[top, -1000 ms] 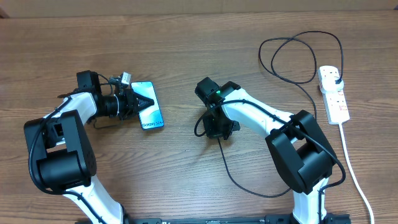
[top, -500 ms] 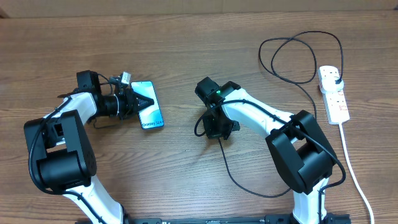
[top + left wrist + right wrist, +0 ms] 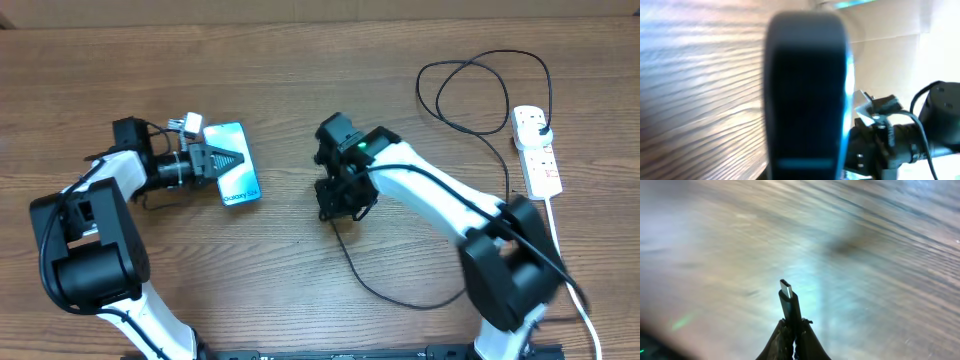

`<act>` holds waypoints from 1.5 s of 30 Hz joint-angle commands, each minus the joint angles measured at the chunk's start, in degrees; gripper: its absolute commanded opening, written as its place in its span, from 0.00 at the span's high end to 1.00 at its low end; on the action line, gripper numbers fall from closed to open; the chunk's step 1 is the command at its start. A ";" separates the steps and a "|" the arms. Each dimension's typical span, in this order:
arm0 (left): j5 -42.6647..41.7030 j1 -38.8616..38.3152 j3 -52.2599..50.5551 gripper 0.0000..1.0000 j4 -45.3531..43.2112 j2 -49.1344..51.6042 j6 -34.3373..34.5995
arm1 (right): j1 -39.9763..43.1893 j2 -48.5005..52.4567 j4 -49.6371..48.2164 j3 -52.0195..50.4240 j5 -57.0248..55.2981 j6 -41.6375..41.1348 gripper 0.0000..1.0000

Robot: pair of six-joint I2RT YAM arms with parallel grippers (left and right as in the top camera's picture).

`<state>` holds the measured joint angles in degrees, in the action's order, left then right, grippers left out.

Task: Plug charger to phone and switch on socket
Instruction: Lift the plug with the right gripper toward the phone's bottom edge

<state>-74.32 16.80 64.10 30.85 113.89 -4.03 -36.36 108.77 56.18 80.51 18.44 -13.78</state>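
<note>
Two arms reach over a wooden table. On the 9 o'clock side, the left pincer points toward 3 o'clock and is closed on the phone. The phone shows its cyan screen to the overhead camera. Its long axis runs about from 11 to 5 o'clock, and the lettering is near the 5 o'clock end. The left wrist camera sees the phone edge-on and very near, as a blurred dark slab with a thin cyan line on its 3 o'clock side. I cannot tell whether the phone touches the wood or hangs a little above it.

Near the middle of the table, the right pincer is clamped narrow on the charger, just behind the connector. The small metal tip stands free beyond the fingers, above blurred wood grain. The tip and the phone are well apart. From this pincer the thin black cable runs toward 5 o'clock, curves to 3 o'clock, climbs and makes a wide loop at 1 o'clock.

At 2 o'clock lies the socket, and the cable's other end sits in its outlet at the 12 o'clock end. The switches are too small to read. A thick white cord leaves toward 6 o'clock.
</note>
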 commanded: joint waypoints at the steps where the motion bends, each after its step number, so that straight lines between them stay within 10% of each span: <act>1: -15.67 2.03 -0.46 0.95 1.05 -2.03 -6.38 | 0.22 -6.34 -0.11 0.96 9.97 3.34 0.96; 18: -16.15 3.17 -0.44 0.95 18.73 -2.05 -13.09 | -6.08 -7.02 -9.62 0.28 26.25 1.73 0.96; 31: -16.17 2.32 -0.24 0.96 -5.38 -2.05 10.58 | -12.48 -6.95 -28.74 -5.92 21.42 -13.94 0.96; 45: -16.22 -2.23 -0.24 0.96 -8.39 -2.05 8.81 | -12.44 -5.79 -41.70 -13.81 15.58 -17.97 0.96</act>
<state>-87.88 15.46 63.46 22.33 113.89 5.45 -48.80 102.08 15.16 67.07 36.84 -31.11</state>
